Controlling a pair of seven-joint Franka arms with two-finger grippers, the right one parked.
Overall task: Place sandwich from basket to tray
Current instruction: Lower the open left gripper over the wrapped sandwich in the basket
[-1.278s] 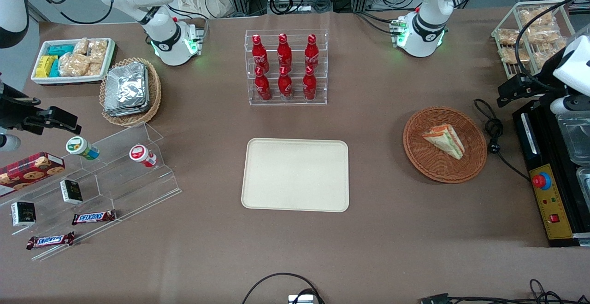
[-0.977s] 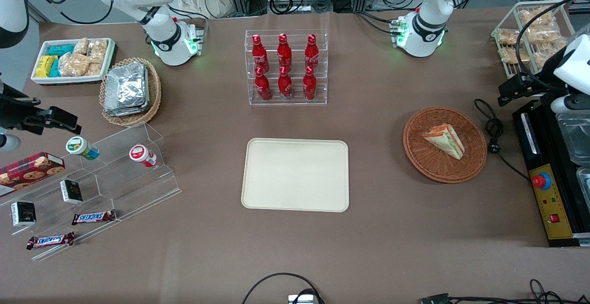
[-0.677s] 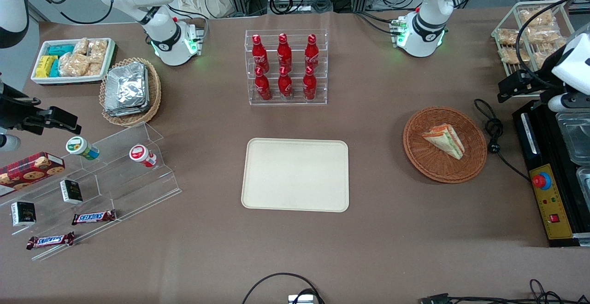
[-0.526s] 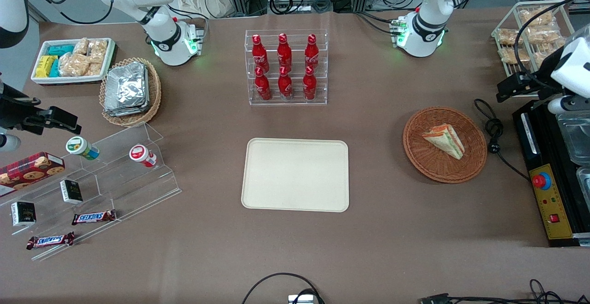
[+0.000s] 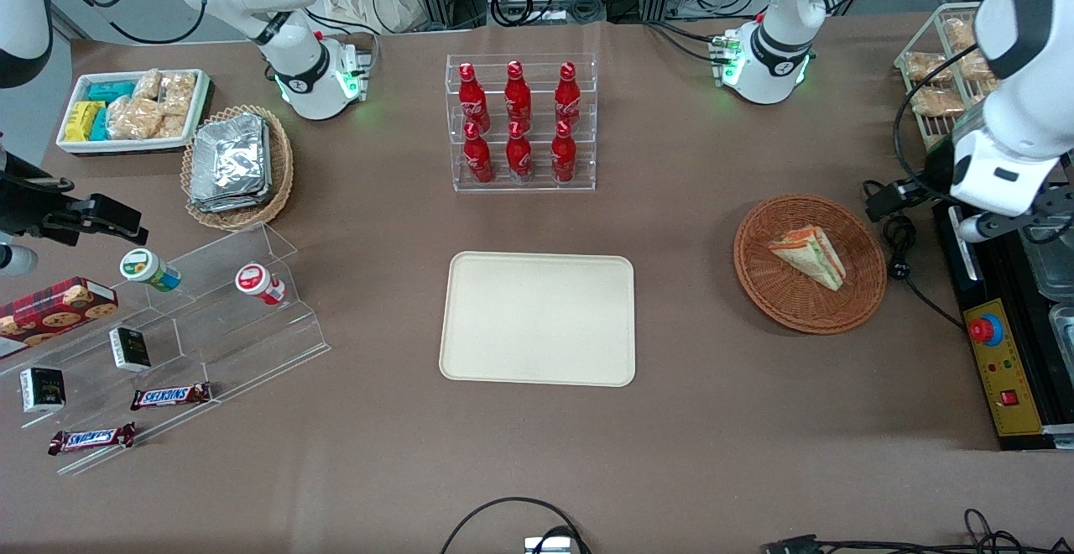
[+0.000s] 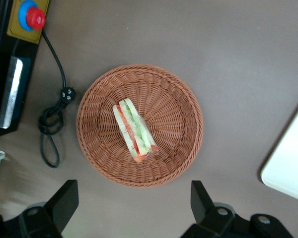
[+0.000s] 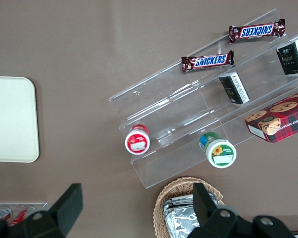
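Note:
The sandwich (image 5: 810,256), a pale wedge with green and red filling, lies in the round reddish-brown basket (image 5: 759,285). The cream tray (image 5: 537,319) sits bare mid-table, toward the parked arm's end from the basket. My left gripper (image 5: 1007,222) hangs above bare table, just off the basket's rim toward the working arm's end. In the left wrist view the gripper (image 6: 133,198) is open, its dark fingers (image 6: 64,201) spread wide over bare table beside the basket (image 6: 174,109). The sandwich (image 6: 134,130) lies in the basket's middle, and a tray corner (image 6: 293,158) shows.
A black machine with a red button (image 5: 986,329) stands beside the basket, with a coiled black cable (image 5: 898,243) between them. A wire rack of bagged snacks (image 5: 927,75) is farther from the camera. A clear rack of red bottles (image 5: 520,122) stands farther back than the tray.
The left arm has swung in over the table's end toward the basket. Sandwich, basket and tray have not moved.

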